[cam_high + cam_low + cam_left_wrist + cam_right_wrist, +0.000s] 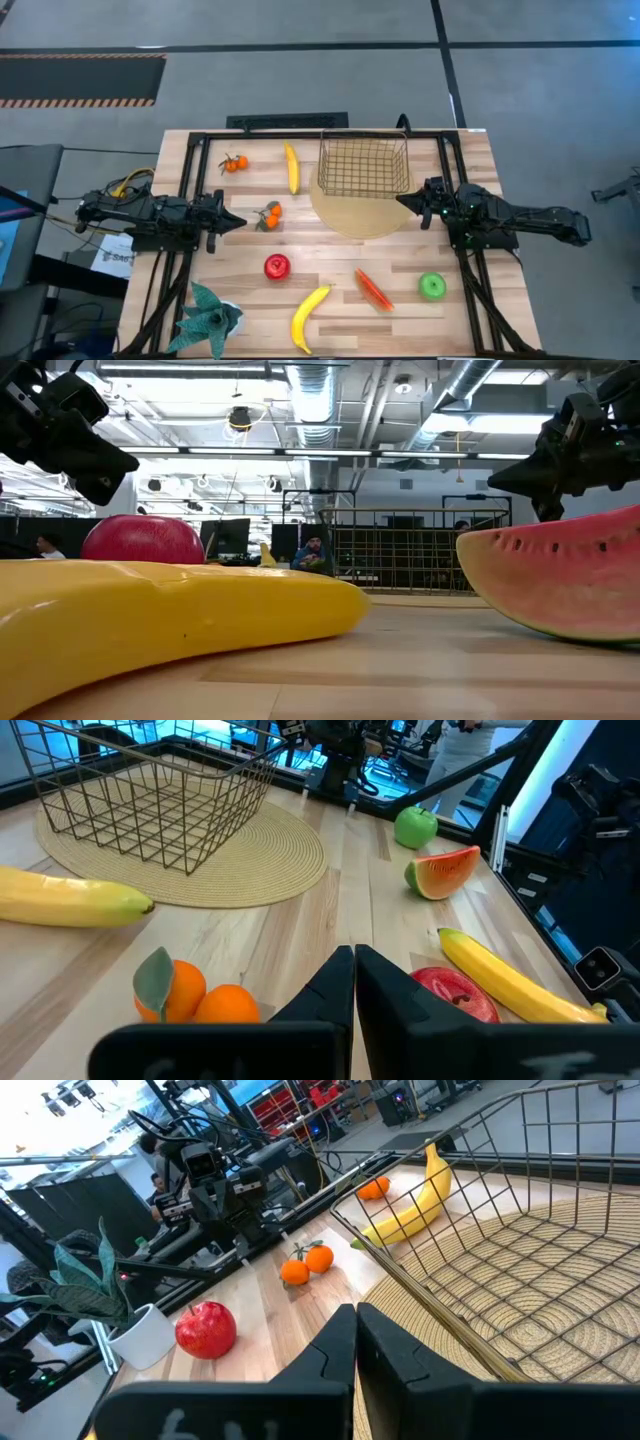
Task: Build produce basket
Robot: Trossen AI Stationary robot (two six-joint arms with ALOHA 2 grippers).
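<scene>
The gold wire basket (363, 165) stands on the round tan mat (360, 213) at the far middle, with nothing in it. On the table lie a banana (291, 166) and an orange cluster (234, 163) at the far left, another orange cluster (269, 215), a red apple (277, 266), a second banana (309, 317), a watermelon slice (373, 289) and a green apple (432, 286). My left gripper (240, 222) is shut and empty, hovering left of the middle orange cluster. My right gripper (401, 200) is shut and empty, beside the basket's near right corner.
A teal spiky plant in a white pot (212, 317) stands at the near left corner. A black frame (190, 200) runs along the table's sides and far edge. In the low view people (313, 550) sit in the room beyond the table.
</scene>
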